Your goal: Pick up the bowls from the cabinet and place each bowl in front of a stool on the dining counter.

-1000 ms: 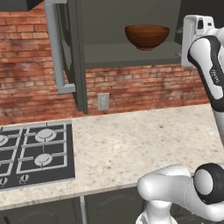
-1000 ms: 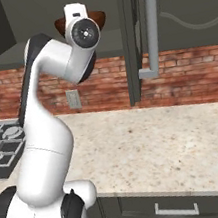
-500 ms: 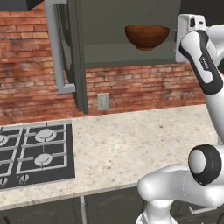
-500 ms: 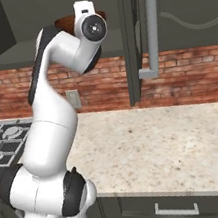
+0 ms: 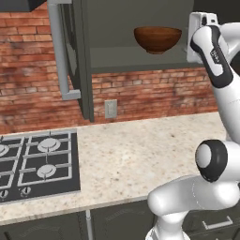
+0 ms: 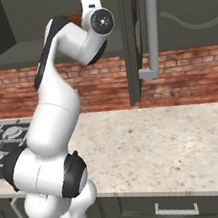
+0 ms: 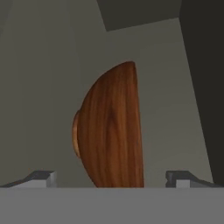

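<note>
Bowl (image 5: 157, 39) on cabinet (image 5: 140, 58) shelf, hand view shows wide-apart fingertips (image 7: 43, 178)

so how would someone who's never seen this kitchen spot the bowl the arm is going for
Look above the beige worktop and brick wall to the open dark grey cabinet. On its grey inner shelf sits one round, deep, glossy reddish-brown wooden bowl, upright, beside the raised white arm. It is the one warm wood-grained thing among flat grey panels.
</note>
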Tool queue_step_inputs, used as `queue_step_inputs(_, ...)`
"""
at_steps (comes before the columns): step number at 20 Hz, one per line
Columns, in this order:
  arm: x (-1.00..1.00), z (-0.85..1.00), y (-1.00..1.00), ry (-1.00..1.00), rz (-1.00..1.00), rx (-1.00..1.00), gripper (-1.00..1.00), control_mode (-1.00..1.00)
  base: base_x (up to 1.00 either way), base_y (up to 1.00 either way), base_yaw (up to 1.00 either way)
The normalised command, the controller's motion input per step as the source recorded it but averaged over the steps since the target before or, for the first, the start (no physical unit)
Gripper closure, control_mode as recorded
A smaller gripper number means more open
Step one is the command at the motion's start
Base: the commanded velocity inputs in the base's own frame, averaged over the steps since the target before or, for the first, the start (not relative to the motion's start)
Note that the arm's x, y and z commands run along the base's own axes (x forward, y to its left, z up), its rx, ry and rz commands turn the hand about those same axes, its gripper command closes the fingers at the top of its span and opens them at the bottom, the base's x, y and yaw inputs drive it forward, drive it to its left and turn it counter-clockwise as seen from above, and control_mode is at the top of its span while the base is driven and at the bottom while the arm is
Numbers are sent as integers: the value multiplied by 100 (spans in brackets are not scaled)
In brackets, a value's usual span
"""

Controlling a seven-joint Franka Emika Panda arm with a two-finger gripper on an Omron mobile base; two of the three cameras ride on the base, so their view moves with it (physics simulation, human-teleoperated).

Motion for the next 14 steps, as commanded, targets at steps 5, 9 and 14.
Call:
queue_step_inputs(5, 15, 3, 0, 0, 0, 0, -100, -100, 0, 0, 0)
queue_step_inputs(9, 16, 0, 3, 0, 0, -1, -100, -100, 0, 0, 0)
queue_step_inputs(14, 6, -9, 11, 0, 0, -1, -100, -100, 0, 0, 0)
